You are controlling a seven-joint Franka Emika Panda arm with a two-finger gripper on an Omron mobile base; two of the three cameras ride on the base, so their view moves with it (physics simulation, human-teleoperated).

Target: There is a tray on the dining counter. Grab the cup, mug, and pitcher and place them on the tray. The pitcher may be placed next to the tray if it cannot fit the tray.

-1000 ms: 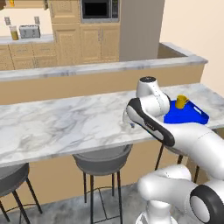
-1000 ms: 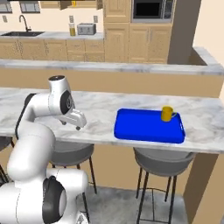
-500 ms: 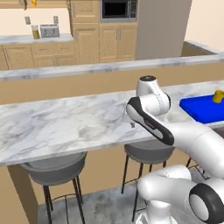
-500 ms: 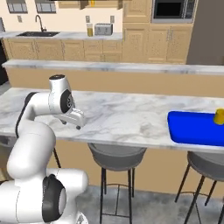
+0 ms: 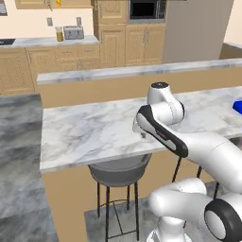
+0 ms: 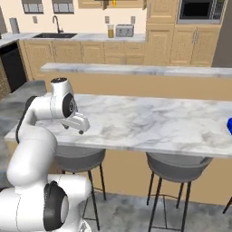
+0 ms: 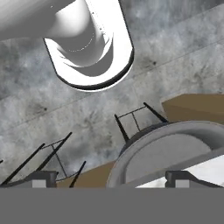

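- Grey stool (image 5: pixel 118 169) nearest, tucked under the near edge of the counter (image 5: pixel 94 132); round seat on thin black legs, also seen from above in the hand view (image 7: pixel 175 153), over mottled grey floor (image 7: pixel 43 109).
- Second grey stool (image 6: pixel 177 164) further right along the same edge, seen in the right base view.
- White arm folded low over the near edge of the counter, gripper (image 6: pixel 82 127) hanging just past the rim above the stool, touching nothing.
- Fingertips (image 7: pixel 43 178) dark and set far apart at the bottom of the hand view; jaws wide, nothing between them.
- Marble counter top long, white-grey, on a tan panel front; bare along the stretch beside the arm.
- Blue tray (image 5: pixel 237 107) on the counter at the far right edge of the left base view, cut off by the frame; same blue sliver (image 6: pixel 229 125) at the right edge of the right base view. Well apart from the gripper. Contents not visible.
- Raised marble ledge (image 6: pixel 136 69) behind the counter, running left to right on a tan wall.
- Wooden cabinets (image 6: pixel 90 52) along the far wall under a pale worktop.
- Pitcher (image 6: pixel 110 31) on that far worktop, small and clear with an orange lower part, just left of a silver toaster (image 6: pixel 124 31); also in the left base view (image 5: pixel 59 34).
- Sink with a curved tap (image 6: pixel 56 25) left of the pitcher on the same worktop.
- Dark microwave (image 6: pixel 198 10) built into the tall cabinets at the far right.
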